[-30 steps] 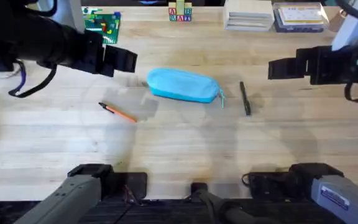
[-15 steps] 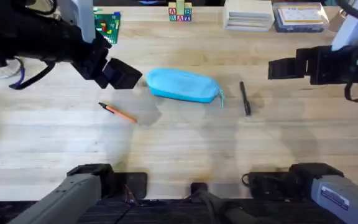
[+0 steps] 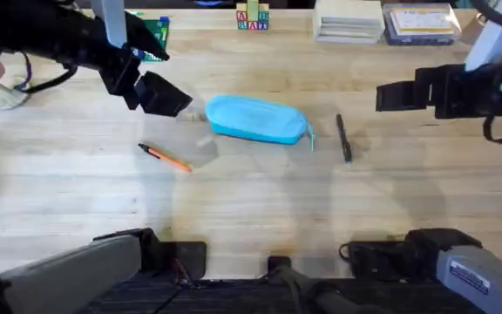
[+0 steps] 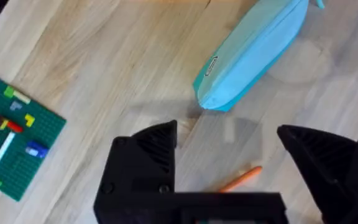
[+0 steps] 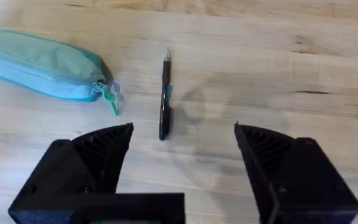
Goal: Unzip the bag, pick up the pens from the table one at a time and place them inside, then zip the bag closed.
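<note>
From overhead I see the bag (image 3: 256,119) lying zipped on the table (image 3: 251,201), the orange pen (image 3: 165,157) to its left, the black pen (image 3: 343,138) to its right. My left gripper (image 3: 159,94) hovers just left of the bag; my right gripper (image 3: 390,96) hangs beyond the black pen.

Left wrist: fingers (image 4: 143,162) spread apart, empty, above the bag's end.

Right wrist: fingers (image 5: 92,158) spread apart, empty, near the black pen.
</note>
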Available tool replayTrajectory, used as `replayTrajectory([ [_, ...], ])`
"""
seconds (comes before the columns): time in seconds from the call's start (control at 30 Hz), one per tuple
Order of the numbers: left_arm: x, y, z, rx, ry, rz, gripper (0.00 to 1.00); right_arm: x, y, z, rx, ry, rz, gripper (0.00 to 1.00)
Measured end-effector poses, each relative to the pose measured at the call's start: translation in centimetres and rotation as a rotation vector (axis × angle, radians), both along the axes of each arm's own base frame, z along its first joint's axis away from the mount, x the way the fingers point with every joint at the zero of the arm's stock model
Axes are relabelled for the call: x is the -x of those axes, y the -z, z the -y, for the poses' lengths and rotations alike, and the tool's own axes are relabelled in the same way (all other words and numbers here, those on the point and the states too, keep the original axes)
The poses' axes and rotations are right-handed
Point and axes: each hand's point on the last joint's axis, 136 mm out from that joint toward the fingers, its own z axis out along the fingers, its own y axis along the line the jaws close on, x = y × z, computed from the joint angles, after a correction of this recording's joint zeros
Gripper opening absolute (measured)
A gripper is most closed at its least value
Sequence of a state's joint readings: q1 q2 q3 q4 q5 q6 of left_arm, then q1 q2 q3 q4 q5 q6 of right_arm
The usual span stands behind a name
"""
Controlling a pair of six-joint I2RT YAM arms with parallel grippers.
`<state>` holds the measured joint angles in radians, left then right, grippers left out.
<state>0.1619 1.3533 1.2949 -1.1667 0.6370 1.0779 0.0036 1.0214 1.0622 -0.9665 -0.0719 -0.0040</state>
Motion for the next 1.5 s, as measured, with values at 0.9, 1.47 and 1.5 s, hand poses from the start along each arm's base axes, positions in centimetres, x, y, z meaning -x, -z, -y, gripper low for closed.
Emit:
replayTrajectory([
  [0.9, -3.2, 1.2, 0.9, 0.021, 0.240, 0.096, 0.994, 0.0, 0.0, 0.0, 0.000, 0.000, 0.000, 0.997],
  [1.47, -1.7, 4.2, 2.6, 0.147, 0.481, 0.076, 0.991, 0.0, 0.0, 0.0, 0.000, 0.000, 0.000, 0.998],
  [1.5, -1.9, 4.8, 2.8, 0.166, 0.504, 0.084, 0.991, 0.0, 0.0, 0.0, 0.000, 0.000, 0.000, 0.998],
])
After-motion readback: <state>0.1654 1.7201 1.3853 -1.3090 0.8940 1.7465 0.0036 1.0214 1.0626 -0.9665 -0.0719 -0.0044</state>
